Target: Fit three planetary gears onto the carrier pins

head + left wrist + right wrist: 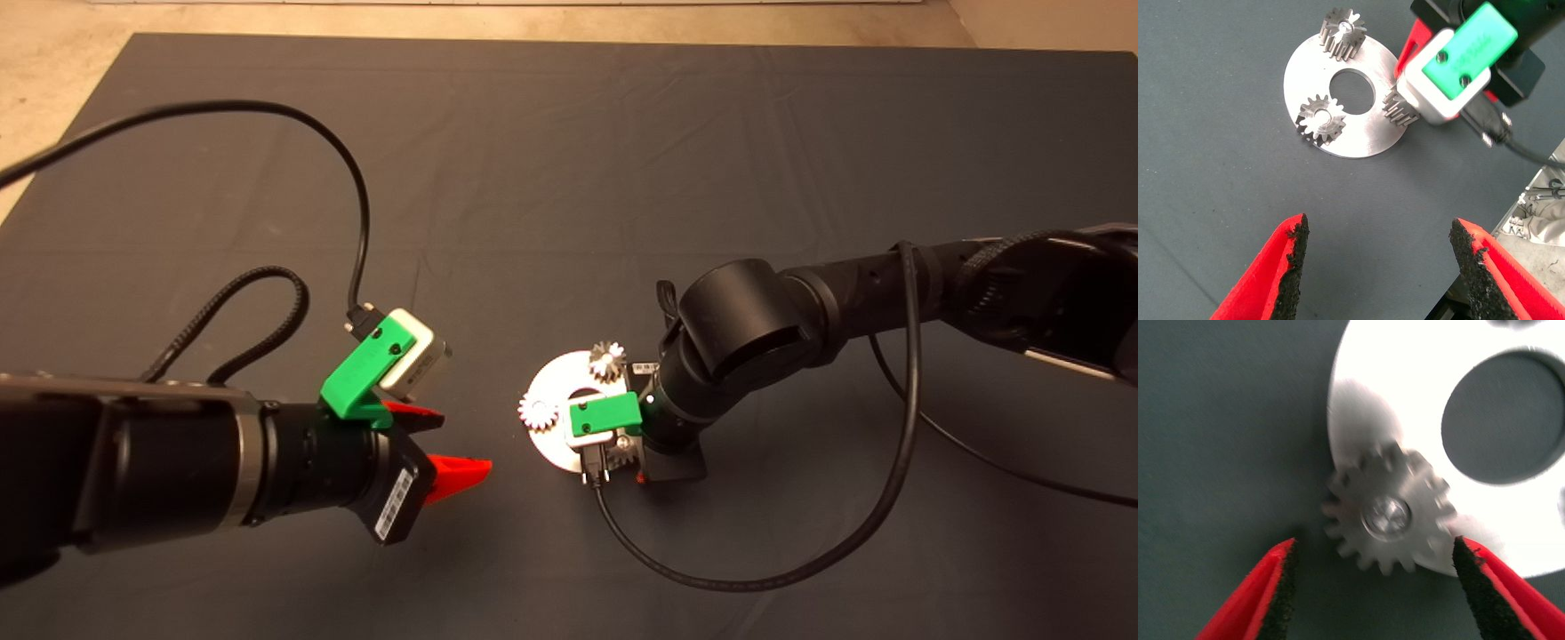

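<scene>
I count all three planetary gears on the carrier plate (1368, 130), which lies on the dark mat (569, 160) a little right of centre and toward its near edge. In my left wrist view, the first gear (1343, 32) and the second gear (1321, 120) each sit over a pin, with the silver pin end showing through the centre hole. The third gear (1390, 515) sits at the plate's rim; my right wrist view shows a bright pin end (1387, 517) in its bore, so I judge it threaded on as well, though I cannot tell whether it is fully down against the plate.

So the installing looks essentially done. What I think is left is to confirm the third gear's seating and clear the arm away.

The right gripper (1375, 587) hangs directly over that third gear, its red fingers spread apart with the black pads (1281, 587) clear on either side of the teeth, gripping nothing. The gear lies just ahead of the gap between the fingertips, close but not touched.

The left gripper (1378, 257) waits over the mat well to the left of the plate, fingers wide apart and empty, facing the plate.
</scene>
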`<act>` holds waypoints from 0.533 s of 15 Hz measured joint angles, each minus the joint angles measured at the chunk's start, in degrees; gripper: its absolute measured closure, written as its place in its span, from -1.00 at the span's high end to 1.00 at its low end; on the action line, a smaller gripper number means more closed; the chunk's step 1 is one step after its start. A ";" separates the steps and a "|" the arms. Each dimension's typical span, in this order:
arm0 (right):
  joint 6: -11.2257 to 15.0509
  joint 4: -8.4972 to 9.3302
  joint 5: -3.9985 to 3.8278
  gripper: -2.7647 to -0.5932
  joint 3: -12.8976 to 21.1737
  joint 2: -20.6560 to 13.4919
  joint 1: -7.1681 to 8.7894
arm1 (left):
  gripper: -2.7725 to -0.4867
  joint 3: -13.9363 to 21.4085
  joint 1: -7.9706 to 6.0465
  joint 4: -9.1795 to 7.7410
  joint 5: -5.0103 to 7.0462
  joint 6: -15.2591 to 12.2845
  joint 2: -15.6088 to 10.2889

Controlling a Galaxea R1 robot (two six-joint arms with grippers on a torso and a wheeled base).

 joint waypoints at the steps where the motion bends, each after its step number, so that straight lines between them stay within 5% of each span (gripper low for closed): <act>1: 0.00 0.00 0.16 0.06 0.00 -1.47 0.57 | -0.15 0.00 0.00 0.00 0.05 -0.01 0.00; 3: 0.01 0.00 0.10 0.07 -0.02 -6.39 4.28 | -0.15 0.00 0.00 0.02 0.05 -0.12 0.11; 6: 3.40 0.86 0.13 0.07 -0.02 -17.11 13.02 | -0.15 0.00 0.00 0.00 0.10 -2.13 0.95; 8: 7.20 5.37 -0.30 0.07 0.66 -23.95 17.17 | -0.15 0.00 0.00 -0.01 0.13 -4.74 2.49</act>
